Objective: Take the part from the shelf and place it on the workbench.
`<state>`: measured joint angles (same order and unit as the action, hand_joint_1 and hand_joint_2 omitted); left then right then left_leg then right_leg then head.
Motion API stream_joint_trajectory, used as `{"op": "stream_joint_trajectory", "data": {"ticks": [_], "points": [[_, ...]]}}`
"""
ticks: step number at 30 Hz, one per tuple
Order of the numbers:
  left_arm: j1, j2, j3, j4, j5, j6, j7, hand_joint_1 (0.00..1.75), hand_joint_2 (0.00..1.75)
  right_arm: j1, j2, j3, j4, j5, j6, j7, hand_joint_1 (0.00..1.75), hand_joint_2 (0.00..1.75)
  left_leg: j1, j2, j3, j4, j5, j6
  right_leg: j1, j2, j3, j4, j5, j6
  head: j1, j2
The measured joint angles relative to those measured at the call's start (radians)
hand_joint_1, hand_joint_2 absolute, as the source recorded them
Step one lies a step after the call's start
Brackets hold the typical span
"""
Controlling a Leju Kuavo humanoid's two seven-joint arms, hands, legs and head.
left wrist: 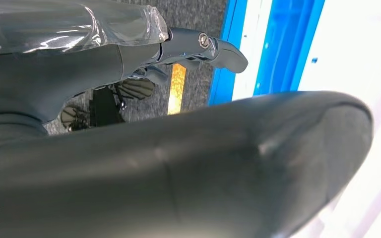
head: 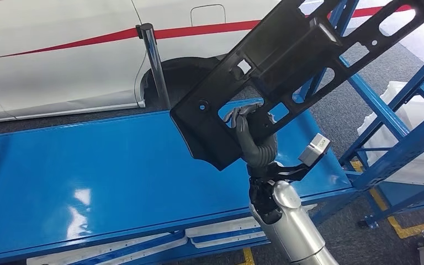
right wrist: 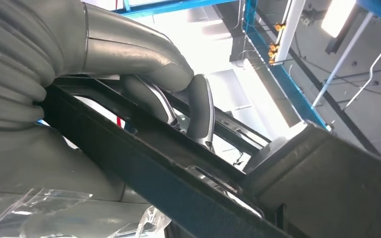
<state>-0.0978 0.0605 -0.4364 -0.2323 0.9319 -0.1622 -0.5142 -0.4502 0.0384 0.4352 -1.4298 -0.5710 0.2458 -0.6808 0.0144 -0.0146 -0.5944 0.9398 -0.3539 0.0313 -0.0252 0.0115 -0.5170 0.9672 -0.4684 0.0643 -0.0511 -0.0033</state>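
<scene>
Left hand: the left hand (left wrist: 129, 64) hangs low near the floor. Its fingers (left wrist: 218, 49) stick out with nothing in them, so it looks open and free.

Workbench: the big blue workbench (head: 99, 171) is flat and shiny. It lies right under the part, so I think that is where the part will go.

White car: a white car body (head: 55, 49) with a red stripe stands behind the workbench. A shiny post (head: 155, 61) stands by its wheel gap.

Part: the black part (head: 287, 61) is long and flat with many holes. It is up in the air, tilted, above the right half of the workbench and not touching it. It still has to come down and lie flat.

Right hand: the right hand (head: 251, 135) holds the part from below. Its fingers (right wrist: 198, 109) curl over a bar of the part, with the thumb on the other side. I think it holds there so the long piece does not tip.

Shelf: the blue shelf (head: 397, 121) stands on the right, just beside the workbench.

Floor: grey floor (head: 348, 232) with yellow lines (head: 403, 226).
</scene>
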Motion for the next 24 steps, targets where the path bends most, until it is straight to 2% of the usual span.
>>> {"op": "stream_joint_trajectory", "data": {"ticks": [3, 4, 5, 6, 8, 9, 10, 11, 12, 14, 15, 16, 18, 19, 20, 21, 23, 24], "points": [[0.003, -0.001, 0.0, 0.001, 0.003, -0.011, 0.0, 0.0, 0.0, -0.003, 0.001, 0.0, 0.006, 0.004, 0.003, 0.006, 1.75, 1.75, 0.003, -0.002, -0.01, 0.004, 0.007, -0.021, 0.005, 0.005, -0.009, -0.007, 0.009, -0.023, -0.001, 0.0], [0.004, -0.001, 0.0, 0.001, 0.003, -0.014, 0.0, 0.0, 0.0, -0.003, 0.001, 0.0, 0.008, 0.004, 0.004, 0.008, 1.75, 1.75, 0.005, -0.001, -0.017, 0.015, -0.005, -0.027, 0.005, 0.004, -0.016, -0.007, 0.015, -0.032, -0.001, 0.0], [0.006, -0.002, -0.001, 0.001, 0.003, -0.016, 0.0, 0.0, 0.0, -0.003, 0.002, 0.0, 0.009, 0.004, 0.005, 0.01, 1.75, 1.75, 0.008, 0.001, -0.029, 0.043, -0.032, -0.031, 0.005, 0.002, -0.022, -0.008, 0.021, -0.041, -0.001, 0.0], [0.007, -0.002, -0.001, 0.002, 0.002, -0.017, 0.0, 0.0, 0.0, -0.003, 0.002, 0.0, 0.011, 0.003, 0.005, 0.011, 1.75, 1.75, 0.009, 0.003, -0.049, 0.095, -0.075, -0.034, 0.006, 0.0, -0.03, -0.008, 0.028, -0.049, -0.002, 0.0], [0.009, -0.002, -0.001, 0.002, 0.002, -0.019, 0.0, 0.0, 0.0, -0.003, 0.003, 0.0, 0.015, -0.001, 0.006, 0.012, 1.75, 1.75, 0.008, 0.005, -0.098, 0.246, -0.168, -0.037, 0.011, -0.002, -0.05, -0.008, 0.042, -0.057, -0.003, 0.0], [0.009, -0.002, -0.001, 0.002, 0.002, -0.02, 0.0, 0.0, 0.0, -0.002, 0.003, 0.0, 0.017, -0.003, 0.007, 0.012, 1.75, 1.75, 0.007, 0.005, -0.113, 0.305, -0.195, -0.037, 0.014, -0.003, -0.061, -0.007, 0.049, -0.059, -0.003, 0.0], [0.01, -0.002, -0.001, 0.002, 0.002, -0.021, 0.0, 0.0, 0.0, -0.001, 0.003, 0.0, 0.02, -0.005, 0.007, 0.012, 1.75, 1.75, 0.005, 0.005, -0.11, 0.33, -0.201, -0.035, 0.017, -0.003, -0.071, -0.007, 0.057, -0.06, -0.003, 0.0], [0.01, -0.002, -0.001, 0.002, 0.002, -0.022, 0.0, 0.0, 0.0, -0.001, 0.003, 0.0, 0.023, -0.006, 0.008, 0.012, 1.75, 1.75, 0.003, 0.005, -0.085, 0.309, -0.186, -0.03, 0.02, -0.003, -0.08, -0.007, 0.064, -0.061, -0.003, 0.0], [0.009, -0.002, -0.001, 0.002, 0.002, -0.023, 0.0, 0.0, 0.0, -0.001, 0.003, 0.0, 0.025, -0.007, 0.009, 0.012, 1.75, 1.75, 0.0, 0.005, -0.04, 0.251, -0.161, -0.023, 0.023, -0.003, -0.087, -0.006, 0.07, -0.061, -0.003, 0.0], [0.005, -0.002, -0.001, 0.002, 0.001, -0.024, 0.0, 0.0, 0.0, -0.002, 0.003, -0.001, 0.029, -0.009, 0.013, 0.012, 1.75, 1.75, -0.01, 0.006, 0.066, 0.091, -0.125, -0.004, 0.027, -0.003, -0.097, -0.007, 0.082, -0.059, -0.003, 0.0], [0.003, -0.001, -0.001, 0.002, 0.001, -0.025, 0.0, 0.0, 0.0, -0.002, 0.003, -0.001, 0.03, -0.011, 0.015, 0.011, 1.75, 1.75, -0.016, 0.007, 0.102, 0.035, -0.116, 0.001, 0.028, -0.003, -0.099, -0.007, 0.088, -0.057, -0.003, 0.0], [0.0, -0.001, -0.001, 0.002, 0.0, -0.025, 0.0, 0.0, 0.0, -0.002, 0.003, -0.002, 0.032, -0.013, 0.017, 0.01, 1.75, 1.75, -0.02, 0.008, 0.118, 0.003, -0.115, 0.004, 0.027, -0.004, -0.101, -0.007, 0.093, -0.053, -0.002, 0.0], [-0.002, -0.002, -0.001, 0.002, -0.001, -0.026, 0.0, 0.0, 0.0, -0.003, 0.004, -0.003, 0.036, -0.015, 0.019, 0.009, 1.75, 1.75, -0.021, 0.009, 0.114, -0.007, -0.103, 0.007, 0.027, -0.004, -0.104, -0.01, 0.104, -0.042, -0.003, 0.0], [-0.002, -0.002, -0.001, 0.002, -0.001, -0.026, 0.0, 0.0, 0.0, -0.003, 0.004, -0.004, 0.039, -0.015, 0.02, 0.009, 1.75, 1.75, -0.019, 0.009, 0.109, -0.012, -0.095, 0.012, 0.026, -0.004, -0.109, -0.005, 0.099, -0.036, -0.003, 0.0], [-0.002, -0.003, -0.001, 0.002, -0.001, -0.026, 0.0, 0.0, 0.0, -0.003, 0.004, -0.006, 0.04, -0.015, 0.02, 0.008, 1.75, 1.75, -0.015, 0.011, 0.101, -0.015, -0.084, 0.019, 0.026, -0.003, -0.119, 0.012, 0.078, -0.031, -0.002, 0.0], [-0.002, -0.003, -0.001, 0.002, -0.002, -0.026, 0.0, 0.0, 0.0, -0.003, 0.004, -0.008, 0.041, -0.015, 0.02, 0.008, 1.75, 1.75, -0.011, 0.012, 0.092, -0.018, -0.072, 0.024, 0.025, -0.003, -0.136, 0.053, 0.038, -0.027, -0.001, 0.0], [-0.002, -0.003, -0.001, 0.002, -0.005, -0.026, 0.0, 0.0, 0.0, -0.002, 0.004, -0.011, 0.045, -0.015, 0.02, 0.007, 1.75, 1.75, -0.01, 0.014, 0.069, -0.017, -0.053, 0.029, 0.019, -0.004, -0.176, 0.187, -0.06, -0.019, 0.001, 0.0], [-0.001, -0.003, -0.001, 0.002, -0.006, -0.026, 0.0, 0.0, 0.0, -0.001, 0.003, -0.012, 0.048, -0.015, 0.02, 0.007, 1.75, 1.75, -0.01, 0.014, 0.057, -0.017, -0.044, 0.028, 0.016, -0.005, -0.191, 0.254, -0.09, -0.015, 0.001, 0.0]]}}
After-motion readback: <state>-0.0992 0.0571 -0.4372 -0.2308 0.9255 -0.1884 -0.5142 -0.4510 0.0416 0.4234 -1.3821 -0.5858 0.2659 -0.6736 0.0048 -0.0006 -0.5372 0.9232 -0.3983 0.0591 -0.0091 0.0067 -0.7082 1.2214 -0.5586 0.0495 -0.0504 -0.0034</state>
